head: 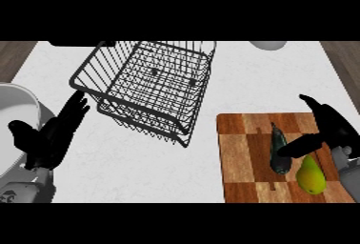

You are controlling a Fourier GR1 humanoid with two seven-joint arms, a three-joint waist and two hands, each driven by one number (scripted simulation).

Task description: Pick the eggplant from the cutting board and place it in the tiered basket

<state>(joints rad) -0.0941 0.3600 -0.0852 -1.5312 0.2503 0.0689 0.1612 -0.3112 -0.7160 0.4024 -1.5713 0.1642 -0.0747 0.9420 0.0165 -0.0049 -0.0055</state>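
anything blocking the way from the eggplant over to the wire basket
Nothing visible does. The eggplant lies on the cutting board next to a pear, with the right hand open beside it. Between the board and the tiered basket there is only bare counter. The left hand rests open to the left of the basket.

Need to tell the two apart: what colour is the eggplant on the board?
Very dark green, nearly black eggplant, head view.

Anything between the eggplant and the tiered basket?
Head view: nothing stands between them. From the eggplant leftward there is bare cutting board, then bare white counter up to the tiered basket.
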